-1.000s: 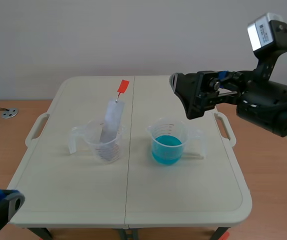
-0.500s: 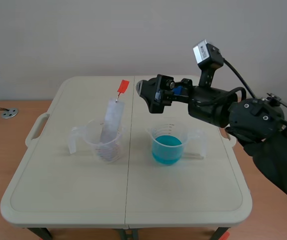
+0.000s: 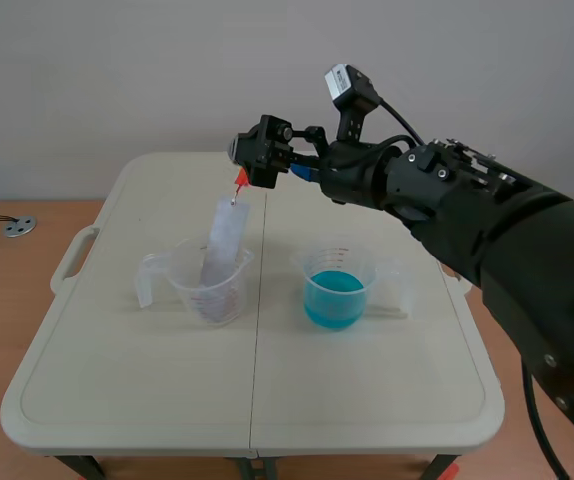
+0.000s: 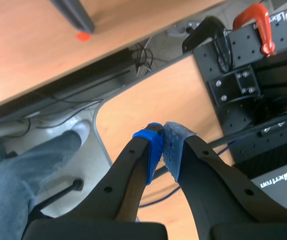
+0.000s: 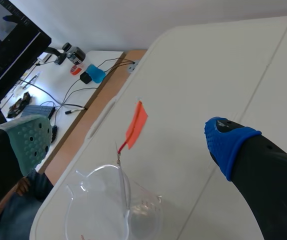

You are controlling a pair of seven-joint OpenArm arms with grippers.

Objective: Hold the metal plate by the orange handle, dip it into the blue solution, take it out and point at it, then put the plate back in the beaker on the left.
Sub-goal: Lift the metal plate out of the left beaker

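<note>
The metal plate [image 3: 225, 238] leans in the left beaker [image 3: 212, 297], just left of the counter's [image 3: 367, 400] middle, with its orange handle [image 3: 241, 181] pointing up toward the far edge. The right claw [image 3: 255, 165] is spread with the handle just ahead of its fingers, not pinching it. The left claw [image 4: 162, 145] is pressed together, off the counter.

Plate [image 3: 224, 240] in left beaker [image 3: 182, 275], solution beaker [image 3: 337, 258] rightward.
</note>
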